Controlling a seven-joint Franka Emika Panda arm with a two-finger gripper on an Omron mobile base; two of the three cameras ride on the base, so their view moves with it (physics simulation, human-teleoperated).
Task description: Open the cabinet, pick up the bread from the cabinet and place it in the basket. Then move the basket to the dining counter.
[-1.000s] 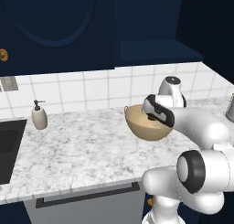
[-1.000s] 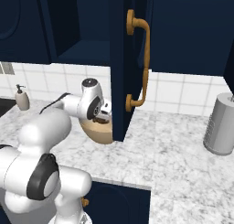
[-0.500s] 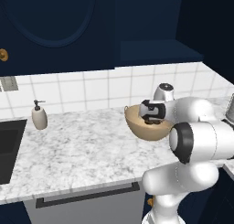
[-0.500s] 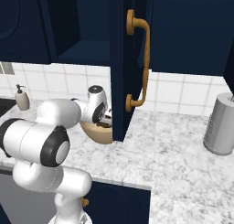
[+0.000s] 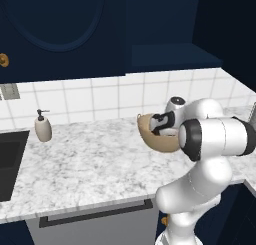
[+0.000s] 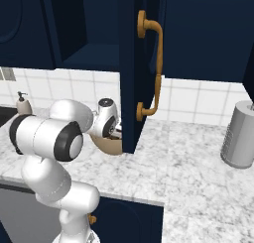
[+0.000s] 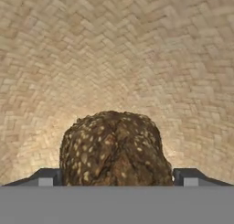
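Hand view puts the bread point(image 7: 113, 147) right in front of me: a lumpy, rounded dark-brown roll with a cracked crust flecked with pale seeds, lying on the floor of the basket point(image 7: 119, 54), whose tan walls curve up around it in a tight herringbone weave. My gripper point(image 7: 116, 176) has its jaws spread wide, one grey fingertip point(image 7: 45, 177) on each side of the roll; both tips touch the crust, and the roll is clamped. From the left base view the basket point(image 5: 155, 137) is a deep round bowl with a small loop at its rim, sitting on the white-grey veined marble worktop point(image 5: 95, 164) near the glossy square-tiled wall, with my hand dipped down into it. From the right base view the cabinet point(image 6: 130, 68) door stands swung open, seen edge-on just beside the basket, smooth dark navy with a long curved brass bar handle point(image 6: 153, 68). A small beige pump bottle point(image 5: 43, 126) stands near the black sink point(image 5: 11, 161), and a plain grey cylinder canister point(image 6: 239, 141) stands well apart at the right. No writing is readable anywhere.
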